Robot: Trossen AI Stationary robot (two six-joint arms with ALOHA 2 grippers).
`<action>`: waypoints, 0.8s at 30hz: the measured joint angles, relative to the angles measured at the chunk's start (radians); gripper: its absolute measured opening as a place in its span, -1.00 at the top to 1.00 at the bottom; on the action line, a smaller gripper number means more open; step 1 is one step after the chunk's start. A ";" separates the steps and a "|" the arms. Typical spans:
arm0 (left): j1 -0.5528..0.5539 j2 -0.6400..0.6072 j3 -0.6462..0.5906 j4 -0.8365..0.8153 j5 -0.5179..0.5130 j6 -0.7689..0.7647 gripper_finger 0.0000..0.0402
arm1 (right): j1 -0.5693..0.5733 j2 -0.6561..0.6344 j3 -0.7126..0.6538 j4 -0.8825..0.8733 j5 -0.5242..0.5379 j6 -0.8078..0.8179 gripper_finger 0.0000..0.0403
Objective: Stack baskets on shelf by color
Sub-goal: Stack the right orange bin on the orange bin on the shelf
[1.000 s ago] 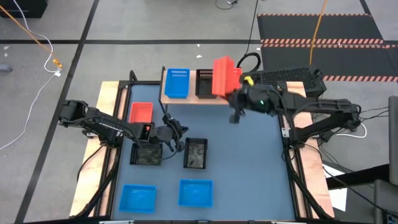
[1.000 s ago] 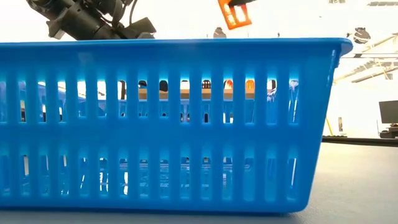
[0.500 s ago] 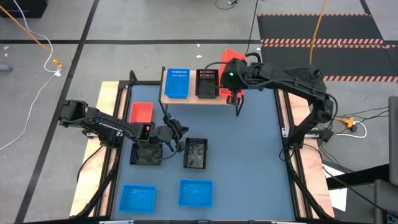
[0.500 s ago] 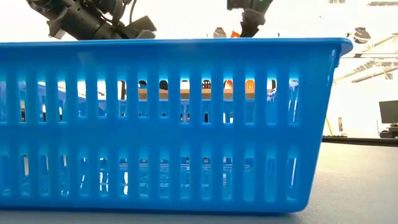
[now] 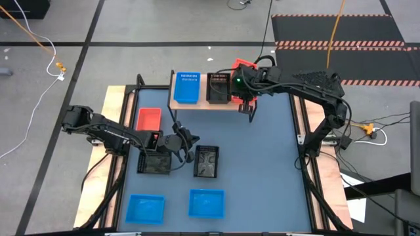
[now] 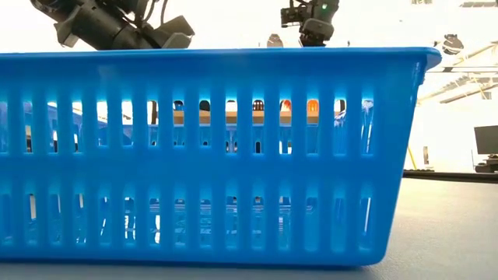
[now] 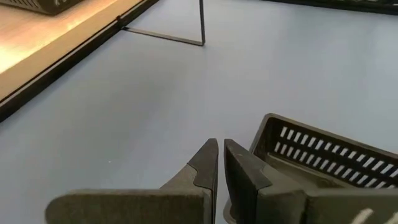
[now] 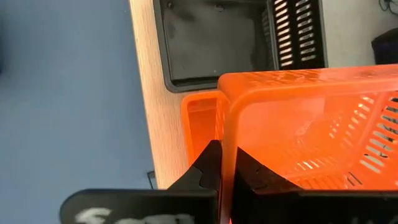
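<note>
- Already on shelf (image 5: 178,105): blue basket (image 5: 187,86), black basket (image 5: 218,87).
- Right hand (image 8: 225,163) pinching red basket (image 8: 305,124) wall, lowering onto another red one there.
- Left hand (image 7: 220,163) nearly closed, empty, beside black basket (image 5: 154,161).
- Still on tabletop (image 5: 262,170): five baskets.

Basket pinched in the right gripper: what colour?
Red-orange perforated plastic basket; the right wrist view shows it best.

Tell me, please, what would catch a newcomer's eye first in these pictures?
Probably the right gripper with its fingers pinching the wall of a red basket above another red one on the shelf, beside a black basket and a blue basket. In the low view a blue basket at the table's near edge fills nearly the whole picture.
</note>
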 joint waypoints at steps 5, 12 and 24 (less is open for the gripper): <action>-0.007 0.000 0.000 0.000 0.000 0.000 0.85 | 0.000 0.000 0.000 0.000 0.000 0.003 1.00; -0.008 0.000 0.000 0.000 0.000 0.001 0.85 | -0.014 0.000 0.000 0.000 0.003 0.000 0.81; -0.011 0.000 0.000 -0.009 0.000 0.003 0.85 | -0.033 0.000 0.000 0.004 0.002 -0.004 0.55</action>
